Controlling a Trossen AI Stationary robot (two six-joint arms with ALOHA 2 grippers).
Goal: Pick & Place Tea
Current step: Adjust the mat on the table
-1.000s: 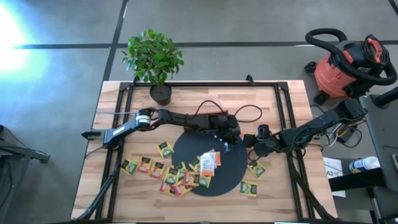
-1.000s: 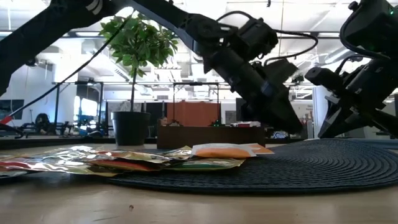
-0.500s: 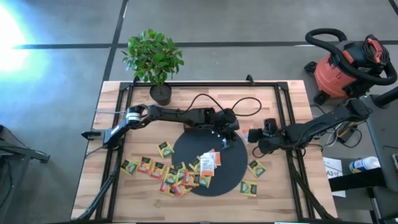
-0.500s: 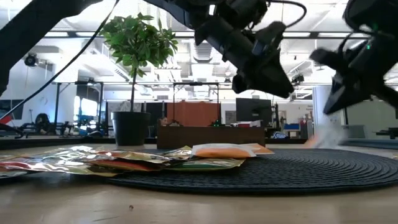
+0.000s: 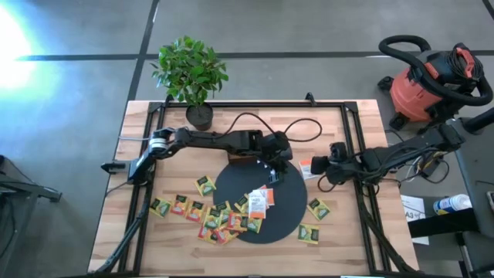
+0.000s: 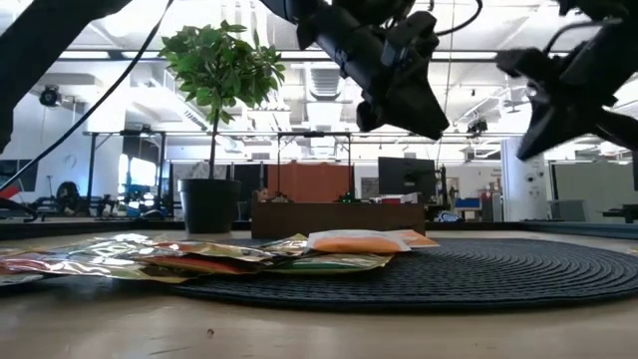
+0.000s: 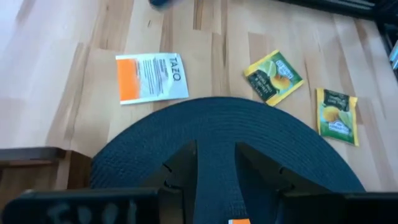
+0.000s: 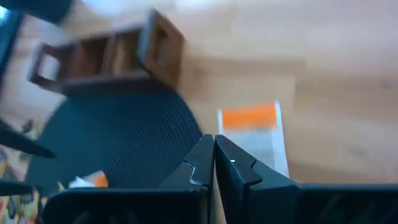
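Overhead: wooden table (image 5: pixel 154 232) w/ a black woven disc (image 5: pixel 289 208) at centre and tea sachets (image 5: pixel 224 216) scattered along its near-left edge, a few overlapping it. Two green ones lie near-right: one just off the disc (image 5: pixel 317 208), one at its rim (image 5: pixel 309 233). A white-and-orange sachet (image 5: pixel 308 166) lies on bare wood right of the disc, just beside the right gripper (image 5: pixel 323 171).

Right gripper fingers are clenched w/ nothing between them; wrist view shows the tips pressed together above that white-and-orange sachet (image 8: pixel 256 134). Left gripper (image 5: pixel 272 171) hangs over the disc's far edge, fingers (image 7: pixel 183 163) released and apart, nothing held.

Progress, as a judgement: early. Nearly all sachets lie loose, and none can be made out in the brown compartment tray (image 5: pixel 243 157) at the disc's far side.

Both wrist views show the tray's open compartments (image 8: pixel 106 59). The table-level view alone shows both grippers raised well clear of the disc (image 6: pixel 478 269), and the sachet pile (image 6: pixel 199 254) lying flat.
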